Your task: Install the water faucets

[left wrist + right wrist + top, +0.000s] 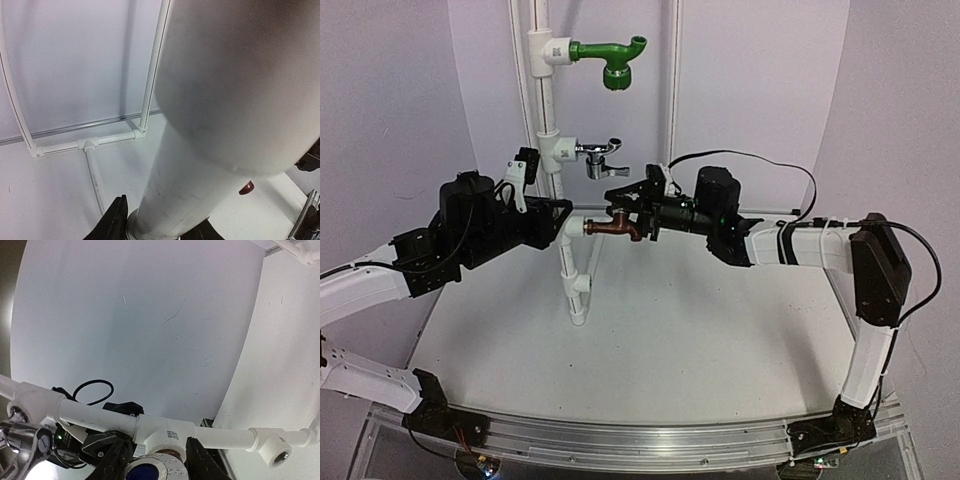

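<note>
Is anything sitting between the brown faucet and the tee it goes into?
Nothing visible. The brown faucet already meets the lower tee on the white pipe, with the right hand clamped on it. The left hand grips the pipe from the other side, clear of the joint.

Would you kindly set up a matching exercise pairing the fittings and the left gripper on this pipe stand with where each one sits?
Things:
1. green faucet
2. chrome faucet
3. reddish-brown faucet
4. left gripper

Places:
A. at the third outlet down, in the right gripper
B. on the top tee
C. clamped on the white pipe
D. on the middle tee

Pairs: 1-B, 2-D, 3-A, 4-C
</note>
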Controlling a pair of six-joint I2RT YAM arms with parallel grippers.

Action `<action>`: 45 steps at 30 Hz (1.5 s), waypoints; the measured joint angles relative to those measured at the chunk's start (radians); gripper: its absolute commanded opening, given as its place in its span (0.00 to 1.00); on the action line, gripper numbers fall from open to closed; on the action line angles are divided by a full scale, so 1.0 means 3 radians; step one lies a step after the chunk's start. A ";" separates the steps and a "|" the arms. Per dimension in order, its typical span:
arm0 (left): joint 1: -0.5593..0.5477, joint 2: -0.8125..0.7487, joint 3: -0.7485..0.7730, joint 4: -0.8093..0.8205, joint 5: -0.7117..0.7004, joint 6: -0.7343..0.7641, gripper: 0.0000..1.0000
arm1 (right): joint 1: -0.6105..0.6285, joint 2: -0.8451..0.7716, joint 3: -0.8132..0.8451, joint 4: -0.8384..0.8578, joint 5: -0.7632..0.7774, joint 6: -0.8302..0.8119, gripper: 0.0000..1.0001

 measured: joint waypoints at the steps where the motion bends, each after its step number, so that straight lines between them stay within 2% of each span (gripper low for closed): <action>1: -0.0002 -0.0001 -0.0001 0.0001 -0.0002 0.0000 0.00 | -0.0001 0.0001 -0.0001 -0.0006 0.0036 0.0109 0.71; 2: -0.0002 -0.0004 -0.0003 0.0001 -0.0002 0.0000 0.00 | -0.0011 0.0004 -0.0001 -0.0007 0.0076 0.0185 0.78; 4: -0.0002 -0.0022 -0.0019 0.0005 -0.0005 -0.0001 0.00 | -0.0070 0.0008 -0.0002 -0.0002 0.0193 0.0251 0.88; 6: -0.0002 -0.0041 -0.0040 0.0018 -0.0005 -0.0001 0.00 | -0.0146 0.0008 -0.0006 0.0000 0.0294 0.0185 0.93; 9: -0.0002 -0.0048 -0.0049 0.0026 -0.0004 -0.0001 0.00 | -0.0242 -0.0030 -0.0083 0.0003 0.0415 -0.0323 0.98; 12: -0.0002 -0.0054 -0.0054 0.0026 -0.0001 -0.0001 0.00 | -0.0283 -0.0229 -0.0298 -0.0127 0.0532 -0.1248 0.98; 17: -0.0002 -0.0062 -0.0059 0.0027 0.0009 0.0000 0.00 | -0.0255 -0.0764 -0.0549 -0.0399 0.0625 -0.3210 0.98; 23: -0.0002 -0.0062 -0.0059 0.0027 0.0009 0.0000 0.00 | -0.0173 -0.1397 -0.1068 -0.0524 0.0058 -0.5864 0.98; 27: -0.0002 -0.0060 -0.0059 0.0028 0.0006 -0.0001 0.00 | -0.0020 -0.1414 -0.1133 -0.0671 -0.0076 -0.7153 0.98; 29: -0.0002 -0.0054 -0.0058 0.0032 0.0005 -0.0001 0.00 | 0.0028 -0.1387 -0.1140 -0.0712 -0.0099 -0.7629 0.98; 36: -0.0002 -0.0025 -0.0045 0.0047 0.0000 -0.0004 0.00 | 0.0052 -0.1025 -0.1083 -0.0666 -0.0087 -0.8594 0.98; 40: -0.0002 -0.0021 -0.0040 0.0046 -0.0003 -0.0016 0.00 | 0.0068 -0.0795 -0.0969 -0.0585 -0.0018 -0.8813 0.97; 45: -0.0003 -0.0021 -0.0040 0.0046 -0.0019 -0.0031 0.00 | 0.0077 -0.0652 -0.0944 -0.0188 0.0027 -0.8912 0.96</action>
